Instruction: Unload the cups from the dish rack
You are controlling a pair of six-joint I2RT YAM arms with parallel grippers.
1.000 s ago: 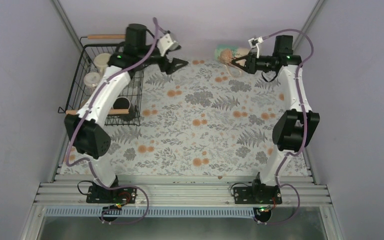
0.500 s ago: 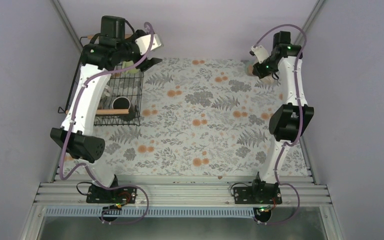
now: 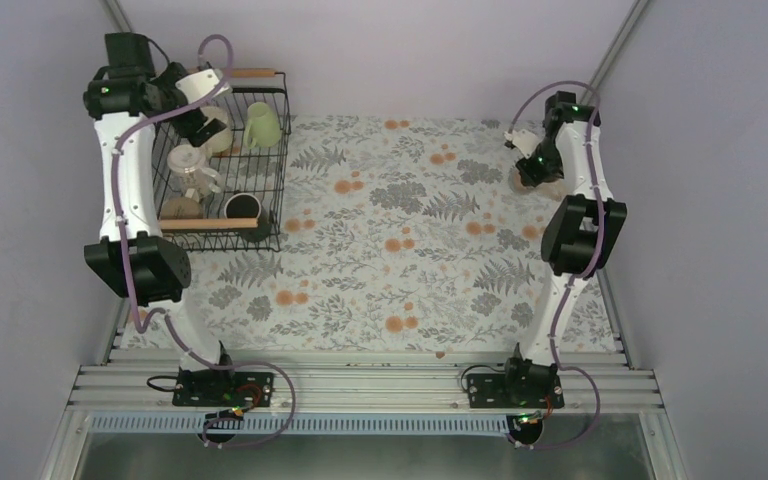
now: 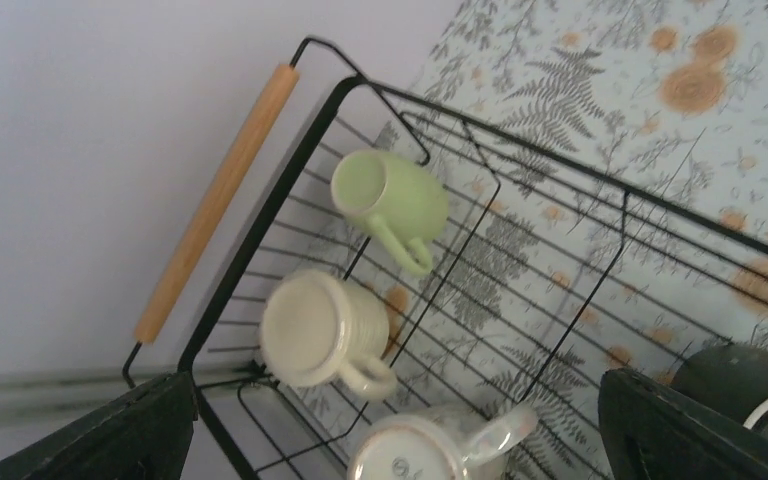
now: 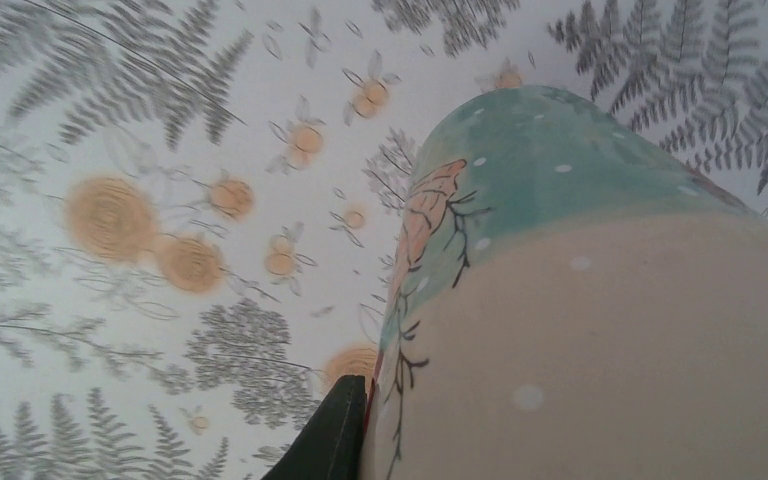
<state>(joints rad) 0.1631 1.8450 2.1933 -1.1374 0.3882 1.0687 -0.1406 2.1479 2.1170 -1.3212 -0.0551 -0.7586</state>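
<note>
Beige-and-teal mug (image 5: 580, 300) sits pressed against the right claw (image 3: 532, 165), seemingly gripped

Left arm (image 3: 120, 180), right arm (image 3: 588, 170): white link shells, black motor housings at the joints. Purple cable (image 3: 294, 408) looped along each. Green LED (image 3: 107, 88) near each wrist. Black base plates (image 3: 205, 385). Jaws matte black.

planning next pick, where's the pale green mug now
Top view: the pale green handled mug stands upside down in the far right corner of the black wire dish rack, at the far left of the table, beside a cream ribbed mug.
</note>
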